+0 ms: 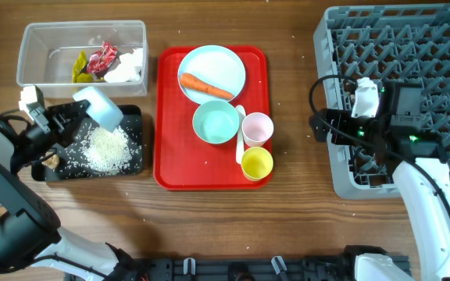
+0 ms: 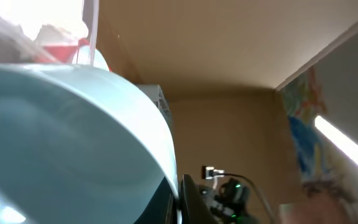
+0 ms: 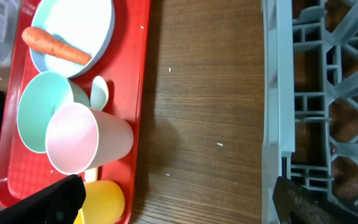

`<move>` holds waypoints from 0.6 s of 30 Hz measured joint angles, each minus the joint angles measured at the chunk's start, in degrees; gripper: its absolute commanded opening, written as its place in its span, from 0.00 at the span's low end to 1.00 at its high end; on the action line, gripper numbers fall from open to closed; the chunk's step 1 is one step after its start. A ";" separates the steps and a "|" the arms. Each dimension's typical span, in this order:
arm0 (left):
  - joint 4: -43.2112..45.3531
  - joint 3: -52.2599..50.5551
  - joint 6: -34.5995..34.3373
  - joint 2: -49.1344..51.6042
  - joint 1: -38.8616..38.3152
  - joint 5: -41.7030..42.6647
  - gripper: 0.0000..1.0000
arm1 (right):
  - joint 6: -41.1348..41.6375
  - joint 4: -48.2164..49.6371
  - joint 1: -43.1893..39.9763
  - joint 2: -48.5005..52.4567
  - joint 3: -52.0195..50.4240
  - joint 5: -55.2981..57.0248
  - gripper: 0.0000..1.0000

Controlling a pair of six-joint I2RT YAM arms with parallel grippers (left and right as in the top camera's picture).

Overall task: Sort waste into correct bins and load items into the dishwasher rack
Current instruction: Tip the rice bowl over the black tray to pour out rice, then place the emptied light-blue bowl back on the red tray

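Okay, my left tool (image 1: pixel 78 115) is clamped on the rim of a tipped blue bowl (image 1: pixel 100 106), held over the 12 o'clock edge of the black tray (image 1: pixel 135 117). That bowl fills the lower left of the left wrist view. Rice (image 1: pixel 106 148) is heaped mid-tray, with loose grains around it.

The clear tub (image 1: pixel 22 55) sits at 12 o'clock of the black tray. It holds a red wrapper (image 1: pixel 102 56), a yellow-green wrapper (image 1: pixel 80 69) and tissue (image 1: pixel 125 69).

My right tool (image 1: pixel 324 125) is spread wide and empty at the 9 o'clock edge of the rack (image 1: pixel 412 47), partly over bare table (image 1: pixel 295 195).

The red serving tray (image 1: pixel 170 172) lies between the two. On it:
- The plate (image 1: pixel 221 62) is at 12 o'clock, with the carrot (image 1: pixel 205 86) on it.
- The second bowl (image 1: pixel 216 123) is in the centre.
- The pink cup (image 1: pixel 257 127) is at 3 o'clock.
- The yellow cup (image 1: pixel 257 162) is at 5 o'clock.
- The spoon (image 1: pixel 239 148) lies between that bowl and the cups.
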 measured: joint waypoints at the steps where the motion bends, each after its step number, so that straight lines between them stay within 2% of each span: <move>1: 0.46 0.00 0.20 0.00 0.00 0.02 0.04 | 0.00 0.11 -0.02 0.00 0.00 0.00 0.99; 7: -0.96 0.00 0.87 0.00 -0.46 0.02 0.04 | 0.00 0.28 0.00 0.00 0.00 0.00 0.99; 12: -0.68 0.09 3.15 -2.27 -6.38 -2.29 0.04 | 0.00 0.44 0.00 0.00 0.00 0.00 0.99; 16: -0.57 1.11 2.47 -9.51 -18.51 -15.37 0.04 | 0.00 0.50 -0.02 0.00 0.00 0.00 0.99; 18: -0.50 1.70 0.26 -12.26 -26.77 -26.53 0.04 | 0.02 0.52 0.00 0.00 0.00 0.00 1.00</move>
